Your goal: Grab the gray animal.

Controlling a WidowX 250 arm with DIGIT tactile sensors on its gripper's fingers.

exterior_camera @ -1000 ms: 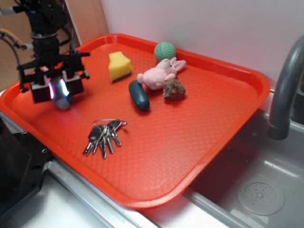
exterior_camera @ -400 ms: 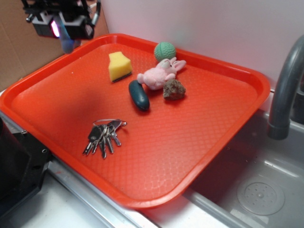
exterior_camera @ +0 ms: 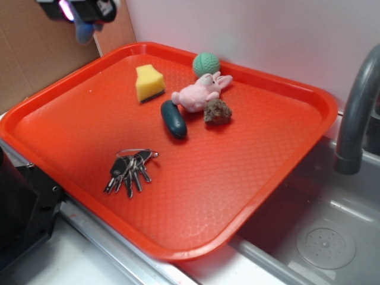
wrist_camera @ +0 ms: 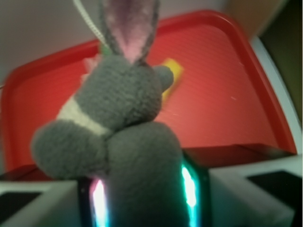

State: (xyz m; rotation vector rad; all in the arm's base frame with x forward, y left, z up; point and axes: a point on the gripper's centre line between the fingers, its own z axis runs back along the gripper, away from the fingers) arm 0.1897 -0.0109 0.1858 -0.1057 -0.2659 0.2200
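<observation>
Gripper (exterior_camera: 80, 12) sits at the top left corner of the exterior view, high above the far left rim of the red tray (exterior_camera: 309, 95). Gray animal (wrist_camera: 118, 137) is pinched between the fingers; in the wrist view its lower body fills the gap between the lit pads while head and ears stick out beyond them, so its long axis runs along the fingers. From outside only a bluish-gray lump hangs under the tool. Toy is off the tray, well apart from sponge (exterior_camera: 149, 82), pink bunny (exterior_camera: 199, 92) and keys (exterior_camera: 130, 169). Grab looks done; what matters next is a firm pinch.
</observation>
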